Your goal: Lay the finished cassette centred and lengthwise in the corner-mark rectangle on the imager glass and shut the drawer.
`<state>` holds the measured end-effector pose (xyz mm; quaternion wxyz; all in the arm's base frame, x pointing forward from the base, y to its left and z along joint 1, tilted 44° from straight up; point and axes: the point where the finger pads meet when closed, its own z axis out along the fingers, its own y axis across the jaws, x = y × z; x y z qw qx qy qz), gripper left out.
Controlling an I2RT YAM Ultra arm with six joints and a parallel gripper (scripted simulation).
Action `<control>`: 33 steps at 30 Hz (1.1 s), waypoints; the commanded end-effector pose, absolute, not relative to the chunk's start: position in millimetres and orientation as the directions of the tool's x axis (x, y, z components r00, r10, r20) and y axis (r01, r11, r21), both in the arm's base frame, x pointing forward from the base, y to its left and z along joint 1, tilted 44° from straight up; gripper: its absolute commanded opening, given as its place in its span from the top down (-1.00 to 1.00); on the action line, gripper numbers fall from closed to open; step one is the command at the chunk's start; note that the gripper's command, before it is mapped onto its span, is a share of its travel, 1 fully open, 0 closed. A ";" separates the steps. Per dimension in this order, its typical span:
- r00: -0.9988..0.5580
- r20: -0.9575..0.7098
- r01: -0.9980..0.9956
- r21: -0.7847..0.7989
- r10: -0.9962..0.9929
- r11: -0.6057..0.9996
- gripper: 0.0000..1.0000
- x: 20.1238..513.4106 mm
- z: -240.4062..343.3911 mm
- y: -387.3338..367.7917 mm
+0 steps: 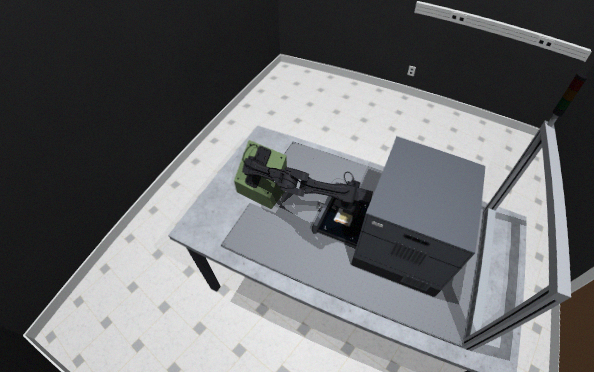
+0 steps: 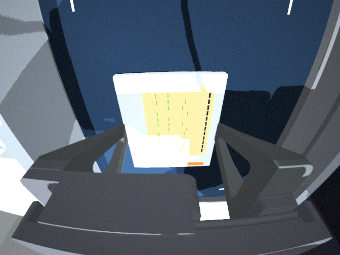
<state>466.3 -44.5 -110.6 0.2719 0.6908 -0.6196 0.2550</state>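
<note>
The finished cassette FINISHED [image 2: 170,119] is a pale plate with a yellow gel, green dashed lanes, a black dashed lane and an orange tag. My gripper [image 2: 171,128] is shut on its two long edges and holds it over the dark blue glass [image 2: 170,38] of the drawer. White corner marks [image 2: 72,5] show at the top left and at the top right [image 2: 289,6]. In the top view the gripper [image 1: 346,207] stands over the open drawer [image 1: 340,224] of the grey imager IM [image 1: 425,205], with the cassette [image 1: 343,217] below it.
The arm's green base [image 1: 260,175] stands at the table's left end. A grey mat [image 1: 295,245] covers the table top. The drawer's dark rim [image 2: 315,82] curves along the right of the wrist view. A framed panel [image 1: 520,240] stands to the right of the table.
</note>
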 end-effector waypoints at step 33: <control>0.103 0.686 -0.994 0.049 -0.720 -0.095 -0.83 468.8 -105.1 -39.2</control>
